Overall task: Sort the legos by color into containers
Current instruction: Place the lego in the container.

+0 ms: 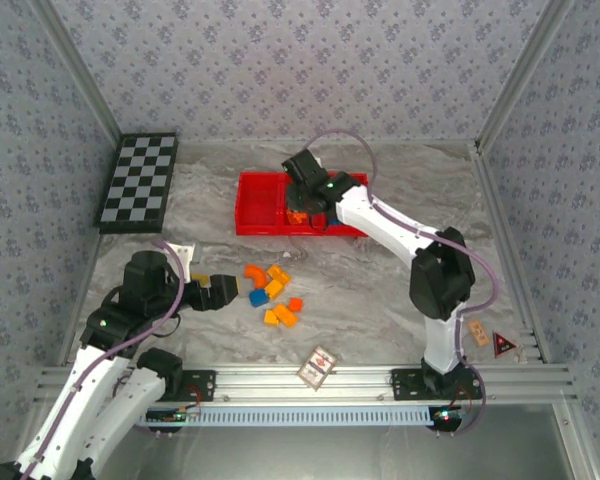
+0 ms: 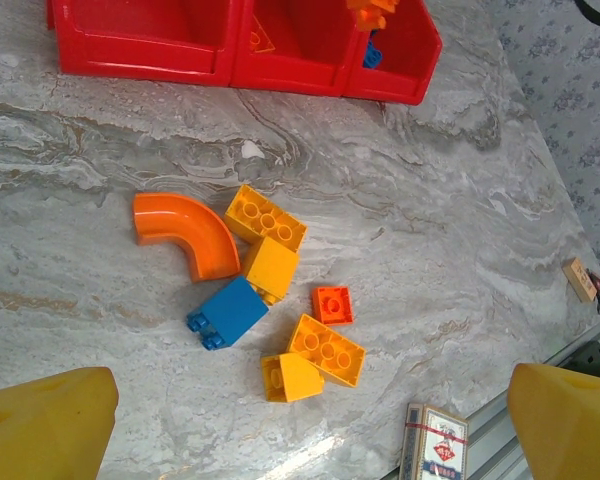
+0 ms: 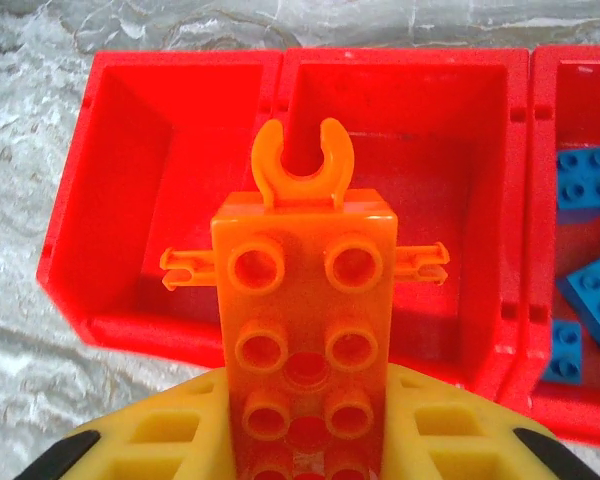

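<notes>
On the far left of the bench [image 1: 380,300] there's a black-and-white checkerboard [image 1: 140,182] lying flat, well apart from everything else. Nearer the front, the left end effector [image 1: 220,292] hovers over the marble with its yellow fingers [image 2: 45,425] spread wide and nothing between them. Just to its right sits the loose pile of legos [image 1: 272,295]: a curved orange piece [image 2: 185,235], a blue brick [image 2: 230,313], a little red-orange square [image 2: 332,304] and a few yellow ones [image 2: 326,349], mostly touching each other. A pack of cards [image 1: 318,366] lies near the front rail. Further back is the red tray [image 1: 252,215]. The right end effector [image 1: 302,205] is over it, clamped on a long orange brick [image 3: 305,340] with a clip at its tip. From the wrist view that clip sits above the middle compartment [image 3: 460,200], right beside the divider. Blue bricks [image 3: 585,180] are in the right compartment.
</notes>
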